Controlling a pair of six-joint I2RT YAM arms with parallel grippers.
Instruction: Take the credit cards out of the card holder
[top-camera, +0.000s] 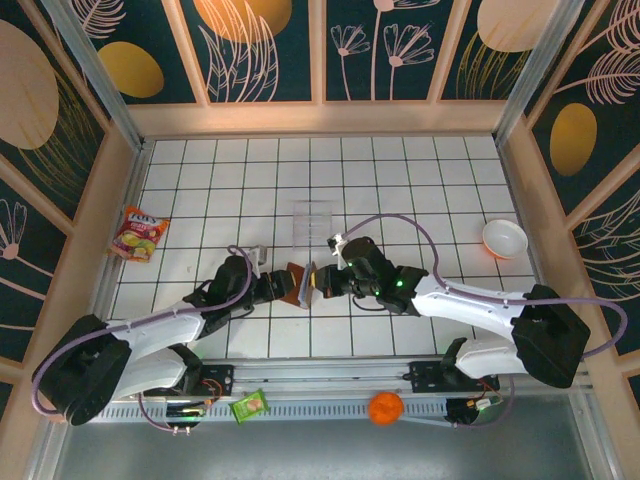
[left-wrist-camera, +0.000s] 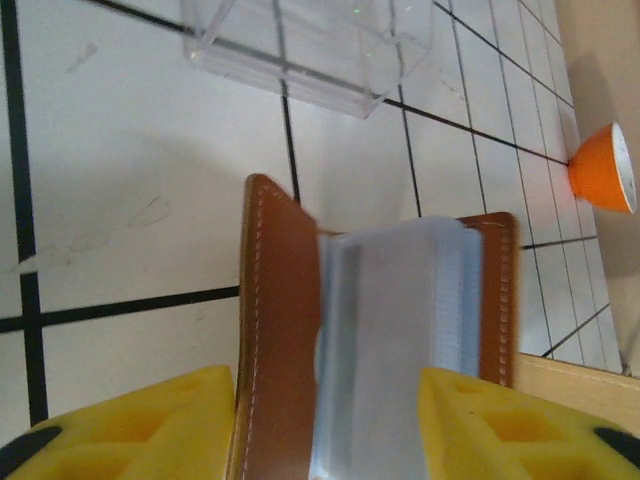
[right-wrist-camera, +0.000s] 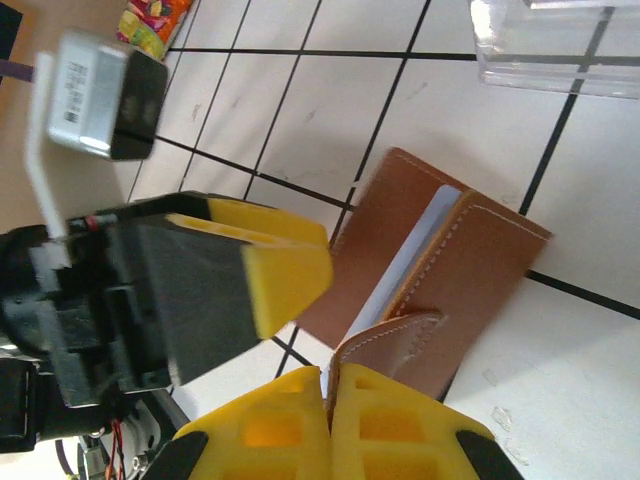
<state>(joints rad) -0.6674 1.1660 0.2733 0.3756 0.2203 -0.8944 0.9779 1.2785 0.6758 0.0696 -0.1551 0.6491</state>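
right gripper (right-wrist-camera: 328, 398) jaws pinched on the card holder (right-wrist-camera: 470, 270) clasp tab. Flaps partly spread, pale edge showing between them. left gripper (right-wrist-camera: 290, 270) just beside its left flap; clear tray (right-wrist-camera: 560, 50) on the desk (right-wrist-camera: 300, 90), top right.

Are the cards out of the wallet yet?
Not yet. Done: the card holder is opened a little. In hand: the right gripper pinches its flap, and the left gripper straddles it. Left: the pale cards still sit inside, so every one has to be pulled out.
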